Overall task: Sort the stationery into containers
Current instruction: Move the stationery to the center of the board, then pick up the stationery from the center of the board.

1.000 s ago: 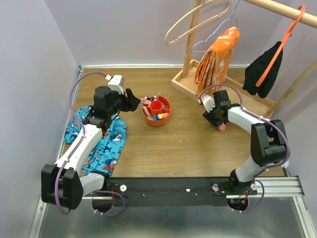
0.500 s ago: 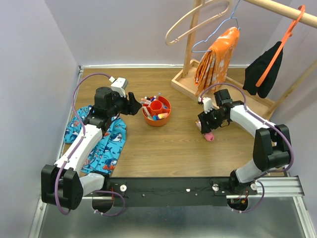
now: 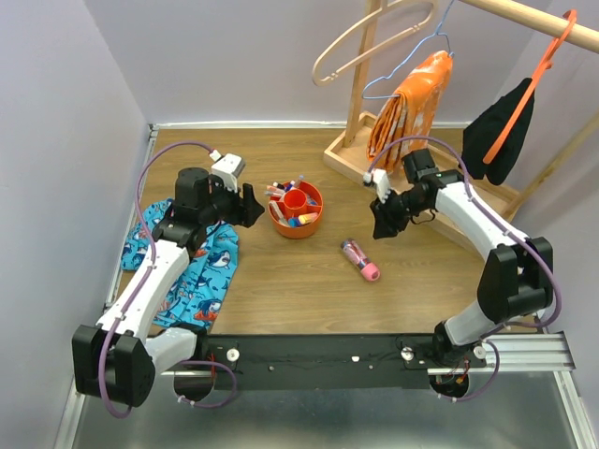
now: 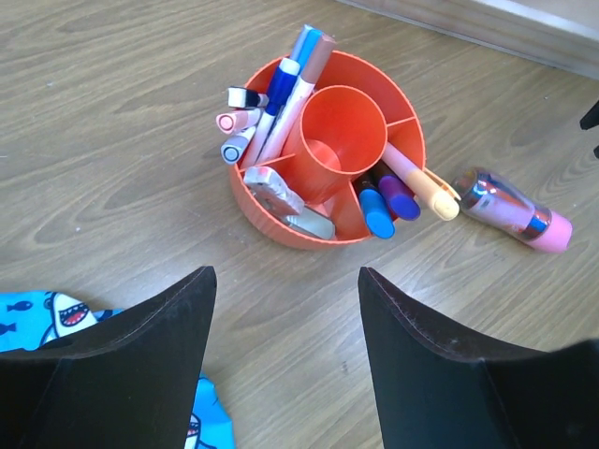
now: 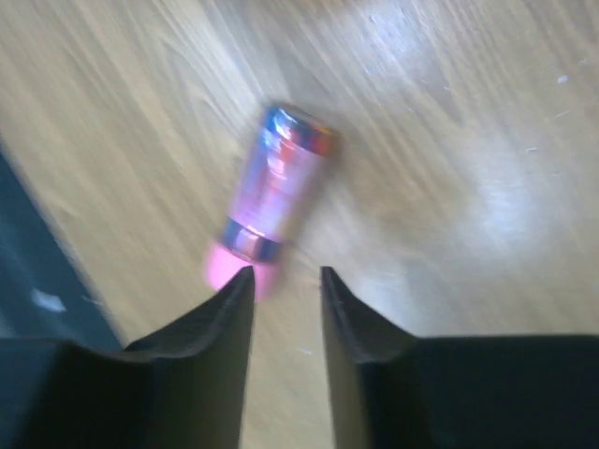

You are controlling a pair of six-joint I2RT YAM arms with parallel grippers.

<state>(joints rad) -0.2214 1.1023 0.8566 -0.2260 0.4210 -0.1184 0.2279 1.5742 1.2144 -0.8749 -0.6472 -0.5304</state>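
Left end effector (image 4: 284, 279) (wrist view) reveals bowl (image 4: 251, 208) dividers.

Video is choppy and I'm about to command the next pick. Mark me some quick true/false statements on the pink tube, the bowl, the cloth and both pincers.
1. The pink tube lies on the table, outside the red bowl. True.
2. The right pincer grips the pink tube. False: nothing is between its jaws, and the tube lies loose on the wood.
3. The bowl's middle cup is stuffed with pens. False: it looks empty, and the pens sit in the outer compartments.
4. The left pincer is open and holds nothing. True.
5. The blue cloth covers the bowl. False: it lies beside it, under the left arm.
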